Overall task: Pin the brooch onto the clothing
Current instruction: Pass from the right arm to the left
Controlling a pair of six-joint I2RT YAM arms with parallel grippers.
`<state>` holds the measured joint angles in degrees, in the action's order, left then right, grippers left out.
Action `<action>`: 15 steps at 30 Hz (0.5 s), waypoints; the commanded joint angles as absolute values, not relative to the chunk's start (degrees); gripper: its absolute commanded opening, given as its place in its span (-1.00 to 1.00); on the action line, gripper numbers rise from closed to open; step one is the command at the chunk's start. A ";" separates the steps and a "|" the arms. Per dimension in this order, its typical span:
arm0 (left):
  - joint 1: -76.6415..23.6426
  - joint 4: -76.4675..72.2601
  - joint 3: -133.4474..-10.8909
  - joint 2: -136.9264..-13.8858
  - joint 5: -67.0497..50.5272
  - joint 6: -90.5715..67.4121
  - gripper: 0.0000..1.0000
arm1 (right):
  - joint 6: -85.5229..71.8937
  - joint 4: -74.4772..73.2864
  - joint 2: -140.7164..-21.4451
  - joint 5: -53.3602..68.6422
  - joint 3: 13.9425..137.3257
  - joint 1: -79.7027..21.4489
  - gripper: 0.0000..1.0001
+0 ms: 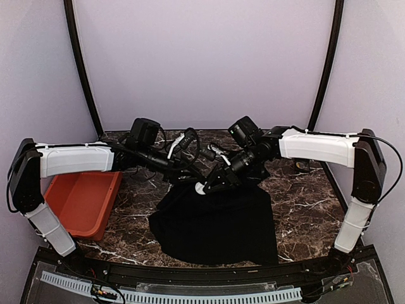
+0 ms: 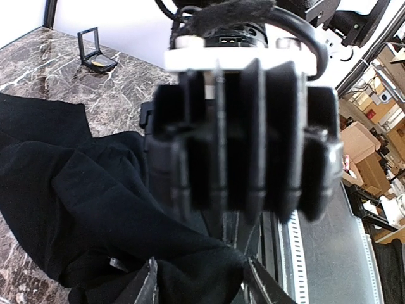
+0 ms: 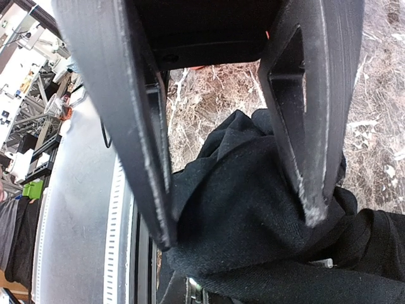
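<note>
My left claw point(image 2: 202, 284) is closing on a fold of the black shirt point(image 1: 215, 228), right claw point(image 3: 240, 231) clamped on the same bunch, rest of it heaped on the marble worktop point(image 1: 310, 202).

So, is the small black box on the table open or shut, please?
Open: the small black box has its lid raised, its inside showing.

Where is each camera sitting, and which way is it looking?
Top: above and behind, looking down at the table and black shirt; left arm and right arm show.
Left wrist: faces right across the shirt; own fingers and the right arm's end show.
Right wrist: faces left over the shirt; own fingers show.
All share the shirt.
</note>
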<state>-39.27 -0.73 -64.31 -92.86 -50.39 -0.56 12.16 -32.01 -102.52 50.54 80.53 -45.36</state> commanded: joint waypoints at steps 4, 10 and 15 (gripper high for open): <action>-39.13 -2.05 -63.90 -91.62 -54.71 -2.28 -0.12 | 12.82 -29.37 -100.13 52.34 81.26 -45.02 -1.00; -39.19 0.58 -64.60 -92.04 -55.34 -0.63 -0.17 | 12.41 -29.52 -99.94 51.97 81.50 -44.34 -1.00; -39.13 5.00 -65.80 -92.71 -55.09 2.42 -0.18 | 12.28 -29.40 -98.81 52.31 81.12 -43.35 -1.00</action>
